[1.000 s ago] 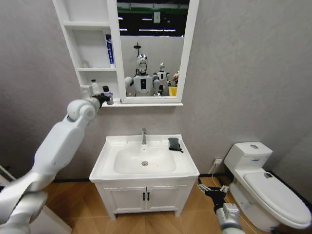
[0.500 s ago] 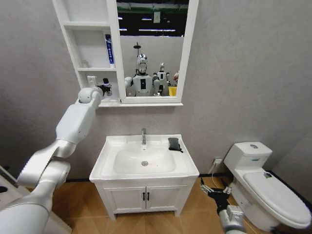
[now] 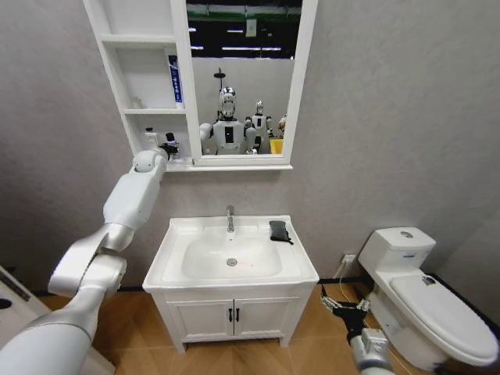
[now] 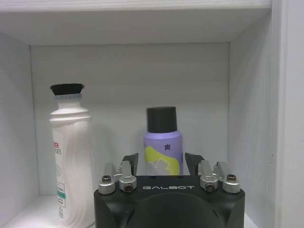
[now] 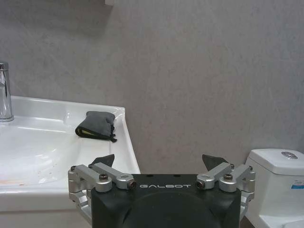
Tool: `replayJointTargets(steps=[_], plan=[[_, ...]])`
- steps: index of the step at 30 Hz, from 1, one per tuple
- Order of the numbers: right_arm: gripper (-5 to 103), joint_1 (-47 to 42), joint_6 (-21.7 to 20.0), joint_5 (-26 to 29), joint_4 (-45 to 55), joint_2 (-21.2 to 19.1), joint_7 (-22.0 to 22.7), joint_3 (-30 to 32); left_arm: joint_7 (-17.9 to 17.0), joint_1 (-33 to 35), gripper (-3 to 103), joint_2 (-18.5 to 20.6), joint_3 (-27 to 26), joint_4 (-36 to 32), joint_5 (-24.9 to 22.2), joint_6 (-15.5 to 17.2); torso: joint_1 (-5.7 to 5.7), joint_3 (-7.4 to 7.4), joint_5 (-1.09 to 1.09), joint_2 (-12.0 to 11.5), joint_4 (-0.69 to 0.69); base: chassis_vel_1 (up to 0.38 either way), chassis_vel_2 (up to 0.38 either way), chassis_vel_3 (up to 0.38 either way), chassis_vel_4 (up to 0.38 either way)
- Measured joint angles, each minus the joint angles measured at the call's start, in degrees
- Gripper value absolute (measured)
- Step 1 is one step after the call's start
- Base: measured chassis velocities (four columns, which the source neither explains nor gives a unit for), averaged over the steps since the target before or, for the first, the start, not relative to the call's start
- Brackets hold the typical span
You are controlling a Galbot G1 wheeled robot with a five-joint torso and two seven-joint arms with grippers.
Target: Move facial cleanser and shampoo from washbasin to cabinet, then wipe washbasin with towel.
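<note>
**Left end effector at the cabinet's bottom shelf**

Head view: the left end effector (image 3: 169, 145) reaches the cabinet (image 3: 141, 86); towel (image 3: 279, 230) lies at the washbasin's (image 3: 176, 258) back right corner.

Left wrist view: fingers apart around a purple bottle (image 4: 163, 147), its base hidden; white bottle (image 4: 71, 156) beside.

Right wrist view: right end effector (image 5: 161, 164) open, low beside the washbasin.

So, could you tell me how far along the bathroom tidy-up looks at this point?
Both bottles look moved: a white bottle and a purple bottle stand on the bottom shelf of the cabinet. In hand: the left gripper is at that shelf, open around the purple bottle. Left: wiping. The towel lies folded on the rim of the washbasin, and the right gripper waits low beside the vanity, open.
</note>
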Motion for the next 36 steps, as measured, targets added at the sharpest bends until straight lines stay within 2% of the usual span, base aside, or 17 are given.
replayJointTargets(steps=[10,12,15,18,20,21,23,24,26,27,28,29,30,32,33,35,36], plan=[[100,-0.45,0.75,-0.05,-0.81,-0.02,-0.44,0.06,-2.05,-0.22,97,0.91,-0.5,-2.35,0.21,1.1,0.0,0.0,0.0,0.0,0.0,0.0,0.0,0.0,0.0],[100,-0.44,0.76,-0.04,-0.82,-0.01,-0.44,0.06,-2.67,0.14,98,1.37,-0.63,-4.01,-0.19,1.62,0.0,0.0,0.0,0.0,0.0,0.0,0.0,0.0,0.0],[100,-0.31,0.77,-0.04,-0.82,0.04,-0.4,0.06,-8.29,3.89,100,4.41,-1.38,-15.21,-4.8,5.84,0.0,-0.01,0.01,0.01,0.0,0.0,0.0,0.0,0.0],[100,-0.24,0.77,-0.04,-0.77,0.06,-0.35,0.04,-10.86,6.14,100,5.8,-1.64,-20.59,-7.45,7.66,0.0,-0.01,0.01,0.01,0.01,0.0,0.0,0.0,0.0],[100,-0.08,0.76,-0.05,-0.61,0.1,-0.31,-0.2,-17.5,13.68,100,9.43,-2.66,-35.84,-14.64,11.2,-0.01,-0.01,0.0,0.01,0.0,0.0,0.0,0.0,0.0],[100,-0.08,0.76,-0.05,-0.61,0.1,-0.31,-0.2,-17.5,13.68,100,9.43,-2.66,-35.84,-14.64,11.2,-0.01,-0.01,0.0,0.01,0.0,0.0,0.0,0.0,0.0],[100,-0.05,0.74,-0.07,-0.36,0.16,-0.3,-0.37,-22.95,20.23,100,13.18,-3.68,-47.17,-20.19,12.23,-0.01,-0.01,0.0,0.01,-0.01,0.0,0.0,0.0,0.0],[100,-0.05,0.74,-0.07,-0.36,0.16,-0.3,-0.37,-22.95,20.23,100,13.18,-3.68,-47.17,-20.19,12.23,-0.01,-0.01,0.0,0.01,-0.01,0.0,0.0,0.0,0.0],[100,0.12,0.83,-0.03,0.34,0.37,-0.06,-0.38,-27.81,29.03,100,17.79,-6.94,-59.01,-24.62,12.32,-0.01,-0.01,0.02,0.01,-0.01,0.0,0.0,0.0,0.0],[100,0.12,0.83,-0.03,0.34,0.37,-0.06,-0.38,-27.81,29.03,100,17.79,-6.94,-59.01,-24.62,12.32,-0.01,-0.01,0.02,0.01,-0.01,0.0,0.0,0.0,0.0],[100,0.35,0.95,0.13,0.93,0.51,0.27,-0.34,-28.51,35.31,100,19.54,-10.44,-63.93,-24.88,12.32,-0.01,-0.02,0.04,0.02,-0.01,0.0,0.0,0.0,0.0],[100,0.49,0.97,0.41,1.84,0.64,0.56,-0.27,-28.31,42.72,100,20.43,-14.86,-67.83,-23.54,12.25,-0.01,-0.02,0.0,0.01,0.01,0.0,0.0,0.0,0.0],[100,0.49,0.97,0.41,1.84,0.64,0.56,-0.27,-28.31,42.72,100,20.43,-14.86,-67.83,-23.54,12.25,-0.01,-0.02,0.0,0.01,0.01,0.0,0.0,0.0,0.0],[100,0.57,0.54,1.11,3.71,0.69,0.91,-0.23,-23.2,60.41,100,18.31,-25.54,-74.4,-14.69,10.7,-0.01,-0.02,-0.03,0.01,0.02,0.0,0.0,0.0,0.0],[100,0.57,0.54,1.11,3.71,0.69,0.91,-0.23,-23.2,60.41,100,18.31,-25.54,-74.4,-14.69,10.7,-0.01,-0.02,-0.03,0.01,0.02,0.0,0.0,0.0,0.0],[100,0.43,0.16,1.3,4.9,0.6,0.95,-0.25,-14.65,78.23,100,11.07,-36.33,-80.43,-0.85,6.37,-0.01,-0.02,-0.02,0.02,0.01,0.0,0.0,0.0,0.0],[100,0.43,0.16,1.3,4.9,0.6,0.95,-0.25,-14.65,78.23,100,11.07,-36.33,-80.43,-0.85,6.37,-0.01,-0.02,-0.02,0.02,0.01,0.0,0.0,0.0,0.0]])
